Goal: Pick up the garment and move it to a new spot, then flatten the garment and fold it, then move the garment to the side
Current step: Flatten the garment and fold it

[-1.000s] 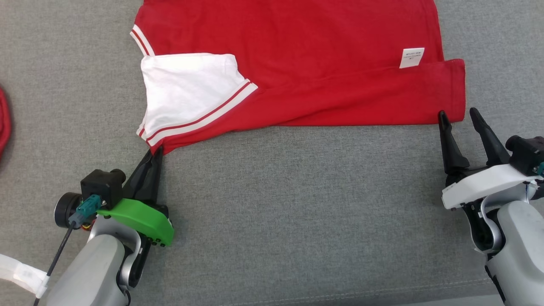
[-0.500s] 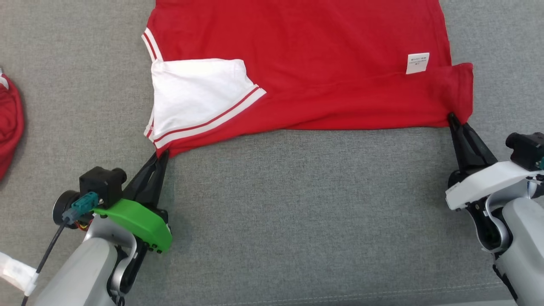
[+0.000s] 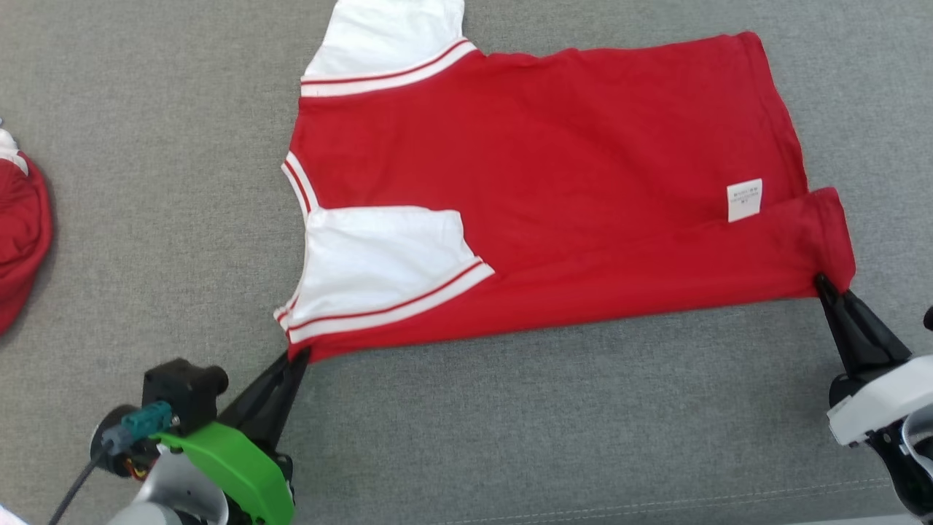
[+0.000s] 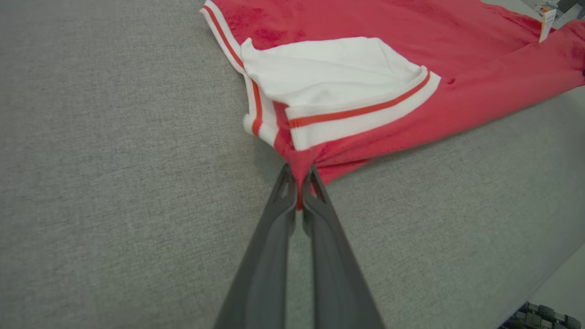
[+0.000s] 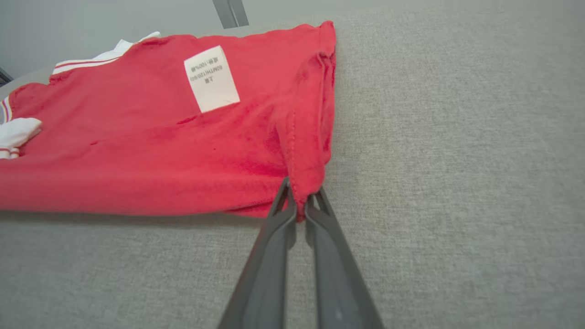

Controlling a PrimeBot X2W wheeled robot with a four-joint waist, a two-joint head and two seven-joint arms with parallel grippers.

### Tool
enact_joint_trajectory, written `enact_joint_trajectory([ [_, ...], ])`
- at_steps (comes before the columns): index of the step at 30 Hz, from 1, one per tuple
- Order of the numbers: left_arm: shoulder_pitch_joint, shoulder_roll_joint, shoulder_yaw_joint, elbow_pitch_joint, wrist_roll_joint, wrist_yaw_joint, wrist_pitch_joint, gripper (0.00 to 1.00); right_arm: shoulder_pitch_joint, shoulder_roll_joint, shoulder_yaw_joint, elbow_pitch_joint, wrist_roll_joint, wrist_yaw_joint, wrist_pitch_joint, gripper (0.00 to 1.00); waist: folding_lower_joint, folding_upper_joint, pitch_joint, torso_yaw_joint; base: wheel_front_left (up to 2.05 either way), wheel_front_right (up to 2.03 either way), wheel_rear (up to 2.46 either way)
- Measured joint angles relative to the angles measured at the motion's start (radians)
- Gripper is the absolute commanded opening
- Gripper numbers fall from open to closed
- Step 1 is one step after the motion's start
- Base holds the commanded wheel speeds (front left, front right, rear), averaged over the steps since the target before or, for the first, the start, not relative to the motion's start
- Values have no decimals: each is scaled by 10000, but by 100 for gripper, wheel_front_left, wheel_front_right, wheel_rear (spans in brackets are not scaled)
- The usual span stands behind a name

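a red garment [image 3: 554, 182] with white sleeves lies spread on a grey fabric surface [image 3: 510, 437]; the garment's near long edge is doubled over onto its body, so one white sleeve [image 3: 379, 262] rests on top of the red and a white label [image 3: 744, 199] shows near the hem end; the other white sleeve [image 3: 386, 44] sticks out from the garment's far side; the left gripper [image 3: 299, 356] is clenched on the garment's near corner just below the folded sleeve, with a pinch of red cloth between its fingers in the left wrist view; the right gripper [image 3: 824, 281] is clenched on the garment's near hem corner, cloth bunched between its fingers likewise; gripping both ends of one edge seems meant to hold the fold line taut and straight, so the whole garment can be dragged evenly toward the robot; by this judgement the folding is under way and the move aside is not yet done; a second red cloth [image 3: 22, 240] lies well apart from the garment, off its collar end
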Motion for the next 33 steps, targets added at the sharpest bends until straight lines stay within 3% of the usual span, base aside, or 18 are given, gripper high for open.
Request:
enact_joint_trajectory([
  [9, 1550, 79, -297, -953, 46, 913, 58, 0, 1383, -209, -291, -376, 322, 0, 0, 0, 0, 0, -299, -146, 0, 0, 0],
  [18, 1624, -504, -777, 382, 339, 1034, -226, 0, 1663, 161, -274, 370, -311, 4, 0, 0, 0, 0, -655, -228, 0, 0, 0],
  [19, 1615, -591, -815, 514, 339, 1005, -240, 0, 1663, 253, -349, 468, -314, 4, 0, 13, 0, 0, -706, -237, 0, 0, 0],
  [20, 1607, -671, -851, 644, 349, 995, -290, 0, 1663, 299, -360, 531, -345, 4, 0, 46, 0, 0, -755, -246, 0, 0, 0],
  [21, 1606, -734, -853, 723, 339, 982, -341, 0, 1663, 332, -364, 570, -384, 2, 0, 88, 0, 0, -792, -252, 0, 0, 0],
  [22, 1596, -790, -872, 828, 328, 966, -347, 0, 1663, 374, -384, 623, -389, 0, 0, 100, 0, 0, -841, -258, 0, 0, 0],
  [25, 1565, -876, -941, 1126, 309, 1005, -226, 47, 1692, 374, -510, 662, -403, -4, 0, 100, 0, 0, -969, -269, 0, 0, 0],
  [26, 1545, -941, -951, 1206, 309, 1053, -228, 80, 1717, 380, -604, 627, -466, -2, 0, 100, 0, 0, -1012, -271, 0, 0, 0],
  [27, 1530, -1003, -943, 1252, 309, 1103, -232, 100, 1735, 387, -704, 575, -579, -2, 0, 100, 0, 0, -1046, -272, 0, 0, 0],
  [33, 1570, -949, -727, 706, 382, 1641, -359, 100, 1902, 506, -1597, -303, -1388, -4, 0, 100, 0, 0, -1210, -338, 0, 0, 0],
])
